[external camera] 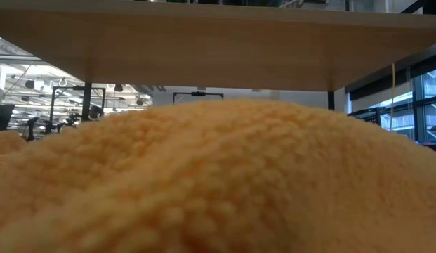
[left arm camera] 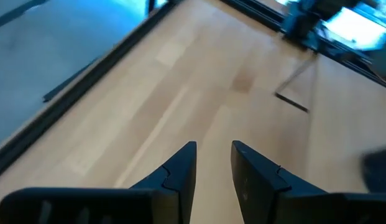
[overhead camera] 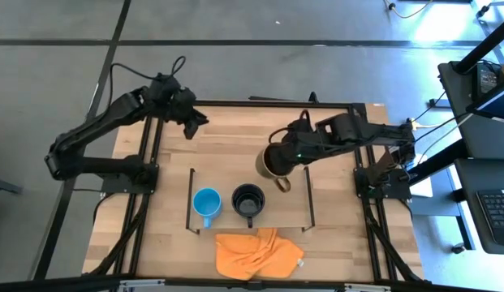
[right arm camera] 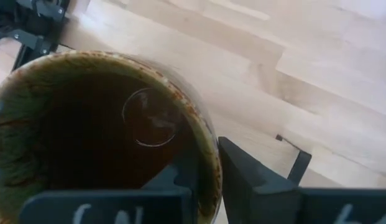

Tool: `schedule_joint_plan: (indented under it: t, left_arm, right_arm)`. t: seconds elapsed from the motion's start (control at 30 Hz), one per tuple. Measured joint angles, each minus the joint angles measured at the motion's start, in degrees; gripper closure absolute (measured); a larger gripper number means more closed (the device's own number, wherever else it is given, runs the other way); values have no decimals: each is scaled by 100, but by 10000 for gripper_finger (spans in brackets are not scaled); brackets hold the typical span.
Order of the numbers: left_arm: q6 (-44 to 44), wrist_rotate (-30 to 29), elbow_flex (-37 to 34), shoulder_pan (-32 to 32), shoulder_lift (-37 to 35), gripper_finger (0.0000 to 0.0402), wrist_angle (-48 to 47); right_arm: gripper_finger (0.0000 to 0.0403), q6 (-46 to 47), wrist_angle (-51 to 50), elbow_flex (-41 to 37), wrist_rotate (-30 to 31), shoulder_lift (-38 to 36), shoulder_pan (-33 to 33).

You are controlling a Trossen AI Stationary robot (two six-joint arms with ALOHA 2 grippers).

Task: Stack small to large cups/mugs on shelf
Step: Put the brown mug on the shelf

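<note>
Right gripper (overhead camera: 277,165) clamps the rim of the large olive-brown glazed mug (overhead camera: 273,162) at the shelf's 1 o'clock corner.

On the low light-wood shelf with thin black end frames (overhead camera: 294,212), the medium black mug (overhead camera: 248,199) sits at centre and the small light-blue mug (overhead camera: 207,202) just beside it at 9 o'clock. A crumpled orange cloth (overhead camera: 258,252) lies at 6 o'clock on the table (overhead camera: 235,134). The left gripper (overhead camera: 191,126) hovers at 11 o'clock, jaws slightly parted, holding nothing.

- We see the olive-brown mug (right arm camera: 105,130) as glossy glazed ceramic, speckled.
- We see pale, matt wood on the shelf (overhead camera: 227,174).
- We see a fuzzy, nubbly orange cloth (external camera: 218,183).
</note>
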Motion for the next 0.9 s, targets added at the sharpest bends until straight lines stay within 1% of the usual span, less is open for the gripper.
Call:
schedule_joint_plan:
  t: [0.07,0.17,0.23,0.4,0.57,0.73,0.9]
  left_arm:
    - [-10,-47,0,-198,-95,308,-69]
    - [20,-262,0,-440,-176,308,-173]
    - [132,-377,-2,-517,-201,308,-187]
    - [392,-432,-2,-523,-220,308,-309]
    - [678,-446,-2,-523,-218,308,-378]
    - [812,-444,-2,-483,-218,308,-304]
    - [954,-439,-2,-350,-218,308,-290]
  right_arm:
    - [360,68,0,-1,10,-54,-2]
    - [360,446,7,-104,54,-96,125]
    - [360,760,9,-238,-25,-102,260]
    - [360,1293,-17,-502,-469,-95,464]
    - [359,1660,7,-505,-445,-95,499]
    - [358,1688,4,-505,-705,-98,499]
    - [358,1781,2,-505,-714,-98,486]
